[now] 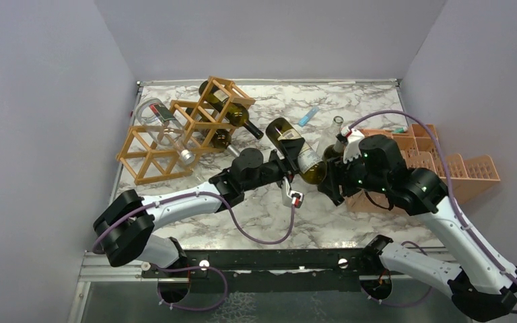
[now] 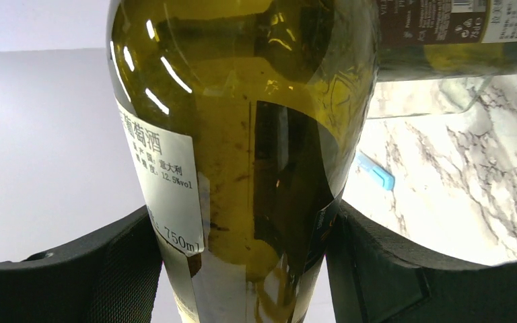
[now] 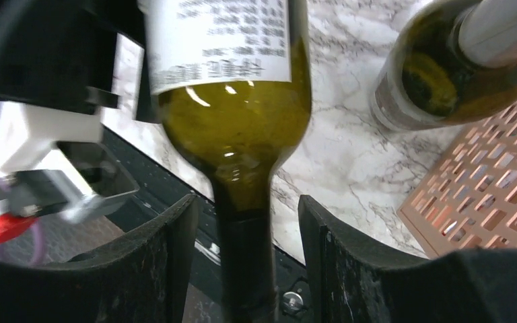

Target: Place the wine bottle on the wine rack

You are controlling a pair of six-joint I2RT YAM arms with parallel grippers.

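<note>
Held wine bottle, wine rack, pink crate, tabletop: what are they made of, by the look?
Wine bottle: olive-green glass, glossy and see-through with sharp highlights, and a paper label.
Wine rack: likely wood, thin light-brown matte bars.
Crate: probably plastic, a salmon-pink moulded grid.
Tabletop: marble look, white with grey veins. Whether it is stone or laminate, I cannot tell.

Twin arms, side by side: the left arm [image 1: 175,205] and the right arm [image 1: 461,232] wear white shells along their long links and bulky black housings at every joint, with black bases on a dark rail [image 1: 269,261] at the near edge. A purple cable [image 1: 262,235] loops loose beside each. Small green lights [image 1: 365,156] glow on the right arm's black wrist; a white block [image 1: 288,191] with a red tab [image 1: 297,199] hangs below the left wrist. The fingers [image 3: 158,269] are broad and matt black, with finely textured inner faces.
</note>
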